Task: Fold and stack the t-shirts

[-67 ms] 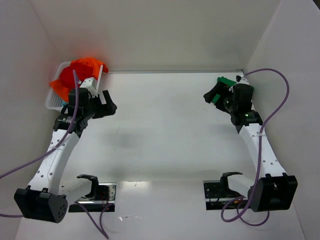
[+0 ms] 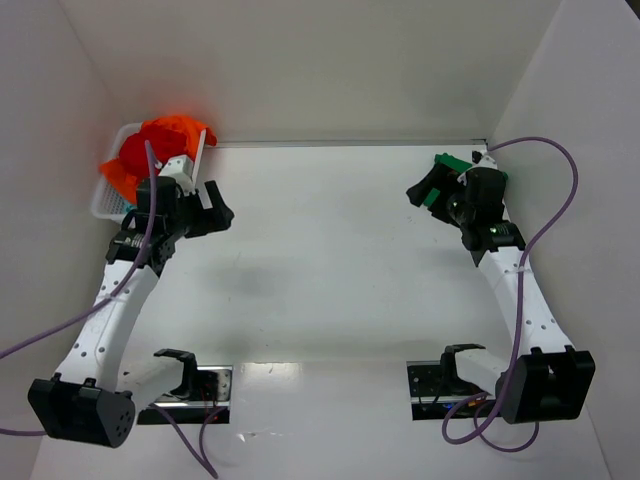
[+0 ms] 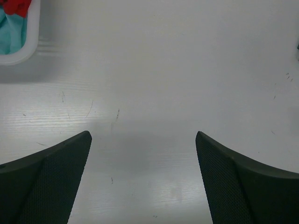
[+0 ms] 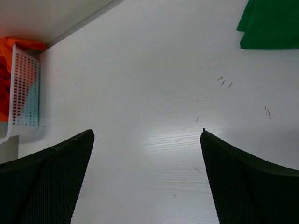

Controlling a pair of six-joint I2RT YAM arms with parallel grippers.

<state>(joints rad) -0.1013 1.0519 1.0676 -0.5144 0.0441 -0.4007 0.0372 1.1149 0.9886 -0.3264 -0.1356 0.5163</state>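
Observation:
Crumpled t-shirts fill a white lattice basket (image 2: 104,203) at the far left: a red one on top, an orange one beneath. In the left wrist view a pale teal shirt (image 3: 9,37) and a bit of red cloth (image 3: 17,5) show inside the basket's corner (image 3: 31,44). A dark green shirt (image 4: 271,23) lies flat at the far right, mostly hidden under the right arm in the top view (image 2: 452,163). My left gripper (image 3: 143,140) (image 2: 212,212) hovers open just right of the basket. My right gripper (image 4: 147,135) (image 2: 420,190) is open beside the green shirt. Neither gripper holds anything.
White walls close in the table at the back and on both sides. The basket (image 4: 24,93) with orange cloth (image 4: 9,51) shows at the left of the right wrist view. Purple cables trail from both arms. Bare white tabletop (image 2: 320,250) lies between the grippers.

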